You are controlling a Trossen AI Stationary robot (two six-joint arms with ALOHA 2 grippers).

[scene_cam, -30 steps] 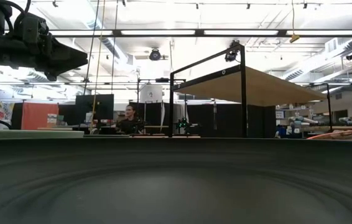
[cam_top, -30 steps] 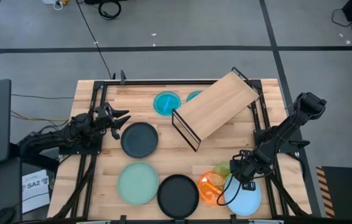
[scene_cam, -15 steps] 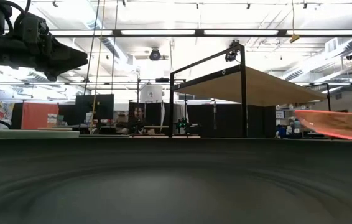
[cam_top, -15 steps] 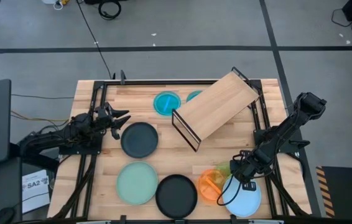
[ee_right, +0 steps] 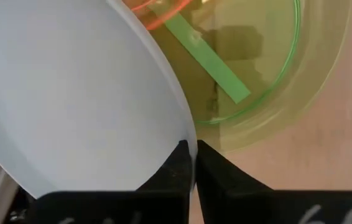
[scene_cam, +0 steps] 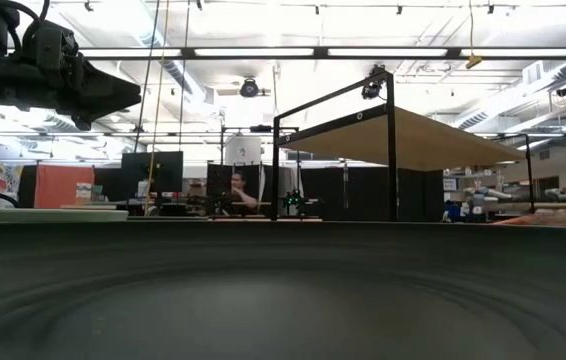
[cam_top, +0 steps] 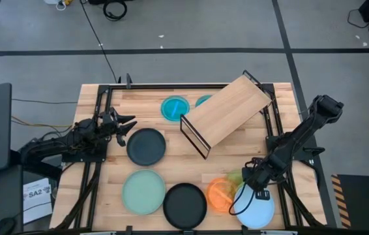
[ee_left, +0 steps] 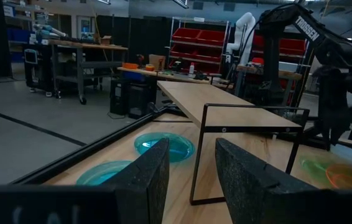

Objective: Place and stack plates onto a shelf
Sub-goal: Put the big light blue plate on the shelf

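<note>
The only readable writing is "TROSSEN" on the far arm in the left wrist view and "SA2" on a paper sheet (cam_top: 35, 193) lying on the floor beside the table's left edge.

The table (cam_top: 171, 166) is a wood-plank top inside a black frame. The shelf (cam_top: 227, 111) is a light wooden board on a thin black wire frame; it stands skewed on the table's far centre-right area, with nothing on its board.

Plates, largest first:
- Mint green plate (cam_top: 144, 192): near left, flat on the table.
- Black plate (cam_top: 185, 205): near centre, just beside the mint one.
- Dark plate (cam_top: 147, 146): centre left, flat.
- Light blue plate (cam_top: 256, 207): near right, one edge raised.
- Orange plate (cam_top: 220, 195): translucent, left of the light blue plate and partly under it.
- Lime green plate (ee_right: 269, 68): translucent, beside the orange plate.
- Teal plate (cam_top: 174, 108): far centre, beside the shelf.
- Second teal plate (cam_top: 203, 100): partly hidden by the shelf.

The right gripper (ee_right: 193, 163) is at the near right of the table. Its fingers are pinched tight on the rim of the light blue plate.

The left gripper (cam_top: 124, 128) hangs over the table's left side, just beside the dark plate. Its fingers are parted and hold nothing.
</note>
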